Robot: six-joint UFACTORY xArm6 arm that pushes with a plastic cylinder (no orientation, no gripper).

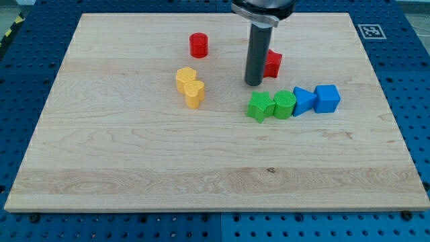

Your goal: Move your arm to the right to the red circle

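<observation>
Tip [253, 84] right of red circle [199, 45]

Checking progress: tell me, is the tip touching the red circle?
No: my tip stands well to the view's right of the red circle.

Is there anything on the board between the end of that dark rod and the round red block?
No. In the camera view, only bare wood lies between my tip and the red circle, up to the view's left.

Markings: no readable text or numbers.
We note only a black-and-white square fiducial tag [367, 31] on the board's [134, 154] far right corner; it carries no legible characters.
</observation>
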